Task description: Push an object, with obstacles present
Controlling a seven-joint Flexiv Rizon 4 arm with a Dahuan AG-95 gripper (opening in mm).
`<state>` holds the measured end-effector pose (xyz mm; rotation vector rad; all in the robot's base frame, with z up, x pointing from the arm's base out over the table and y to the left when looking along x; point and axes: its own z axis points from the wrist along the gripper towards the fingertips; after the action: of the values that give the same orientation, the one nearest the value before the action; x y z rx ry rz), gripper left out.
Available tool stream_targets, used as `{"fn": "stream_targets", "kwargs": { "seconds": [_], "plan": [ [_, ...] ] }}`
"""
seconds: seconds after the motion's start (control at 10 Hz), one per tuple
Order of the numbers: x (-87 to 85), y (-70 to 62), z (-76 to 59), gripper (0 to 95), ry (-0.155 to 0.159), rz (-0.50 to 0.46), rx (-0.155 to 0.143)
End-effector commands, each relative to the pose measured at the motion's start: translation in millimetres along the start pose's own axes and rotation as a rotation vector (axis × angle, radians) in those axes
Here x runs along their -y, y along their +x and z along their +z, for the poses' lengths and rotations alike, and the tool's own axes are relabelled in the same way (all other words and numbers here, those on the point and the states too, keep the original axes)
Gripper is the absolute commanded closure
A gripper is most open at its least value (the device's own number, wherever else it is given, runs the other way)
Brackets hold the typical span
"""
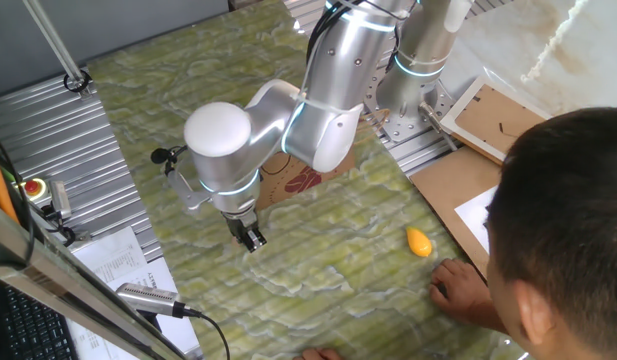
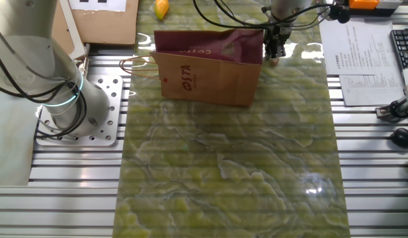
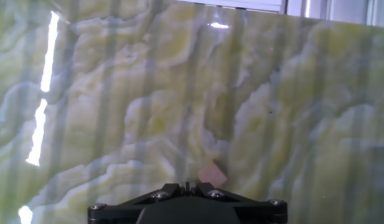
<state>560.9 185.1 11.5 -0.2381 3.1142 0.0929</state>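
Reaching low over the green marbled tabletop (image 1: 318, 270), the gripper (image 1: 251, 238) in one fixed view hides the cube; an orange-yellow lump (image 1: 419, 242) lies well apart. The other fixed view shows the Costa paper bag (image 2: 210, 73) just beside the gripper (image 2: 276, 47). Hand view: fingers (image 3: 173, 188) pressed together, holding nothing, the tan cube (image 3: 211, 175) touching their tips, seemingly. Pushing looks just begun; most travel remains.

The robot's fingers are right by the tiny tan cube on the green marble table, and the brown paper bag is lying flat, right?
Not quite. The brown kraft paper bag is standing on its narrow side, not lying flat; the other fixed view shows this. The rest holds: the gripper is right by the tiny pale tan cube on the green marble table.
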Motion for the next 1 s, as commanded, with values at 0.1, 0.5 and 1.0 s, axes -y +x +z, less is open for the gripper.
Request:
{"fn": "stream_targets", "kwargs": {
  "seconds": [0.1, 0.5, 1.0],
  "plan": [
    [-1.9, -3.6, 0.9, 95.0, 0.002, -0.001, -0.004],
    [3.2, -12.5, 0.3, 95.0, 0.003, -0.030, -0.020],
    [13.8, -17.1, -6.3, 95.0, 0.018, -0.045, -0.027]
  ]
}}
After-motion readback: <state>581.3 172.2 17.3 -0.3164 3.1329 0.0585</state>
